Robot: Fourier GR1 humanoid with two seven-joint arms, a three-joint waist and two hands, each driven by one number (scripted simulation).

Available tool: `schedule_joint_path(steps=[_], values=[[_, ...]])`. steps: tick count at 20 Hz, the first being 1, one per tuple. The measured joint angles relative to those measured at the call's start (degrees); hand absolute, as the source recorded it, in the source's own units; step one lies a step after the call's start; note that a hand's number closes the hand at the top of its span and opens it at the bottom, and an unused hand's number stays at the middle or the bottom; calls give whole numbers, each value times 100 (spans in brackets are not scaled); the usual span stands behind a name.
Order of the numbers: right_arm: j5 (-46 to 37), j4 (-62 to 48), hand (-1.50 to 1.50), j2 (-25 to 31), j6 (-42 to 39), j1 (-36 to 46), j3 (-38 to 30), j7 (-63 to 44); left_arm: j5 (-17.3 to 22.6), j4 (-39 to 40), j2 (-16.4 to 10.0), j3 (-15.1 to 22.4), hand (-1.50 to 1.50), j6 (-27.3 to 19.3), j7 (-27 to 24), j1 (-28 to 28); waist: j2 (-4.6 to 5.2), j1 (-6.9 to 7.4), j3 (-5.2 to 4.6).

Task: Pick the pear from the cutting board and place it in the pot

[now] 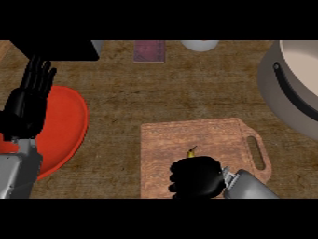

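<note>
We saw the right hand (196, 178) curled round the pear (192, 151) near the cutting board's (189, 133) lower edge, only the stem tip showing. The pot (285, 105) sat upper right, apart from the board, w/ bare counter (154, 93) between. Left hand (27, 107) rested open, fingers up, over the red plate (68, 121) at the left edge.

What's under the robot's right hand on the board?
Only the pear's yellowish stem tip pokes out beside the curled black right hand on the brown wooden cutting board. The hand covers the rest of it.
</note>
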State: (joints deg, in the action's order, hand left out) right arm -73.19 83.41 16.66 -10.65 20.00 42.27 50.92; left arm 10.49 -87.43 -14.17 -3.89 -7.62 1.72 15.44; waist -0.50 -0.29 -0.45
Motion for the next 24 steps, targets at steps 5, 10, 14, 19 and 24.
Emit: schedule_joint_path(steps=[5,10,14,19,24], values=[[413,126,150,-335,-195,-85,-1060,-913,16,-49,-33,-63,0,0,51,13,41,-56,31],[450,-210,150,-1003,66,-58,-2519,-2947,13,-65,-59,-137,0,-46,36,-47,65,-280,42],[177,-243,150,-1402,562,245,-3483,-4656,2,-84,-70,-152,0,-59,26,-84,43,-266,33],[-451,-187,150,-1585,1290,987,-4342,-6807,7,-80,-38,-78,0,-9,43,-47,58,-64,26],[-1518,-373,150,-1642,1846,1876,-4703,-8754,-55,-28,37,36,0,-15,36,91,82,105,27]])
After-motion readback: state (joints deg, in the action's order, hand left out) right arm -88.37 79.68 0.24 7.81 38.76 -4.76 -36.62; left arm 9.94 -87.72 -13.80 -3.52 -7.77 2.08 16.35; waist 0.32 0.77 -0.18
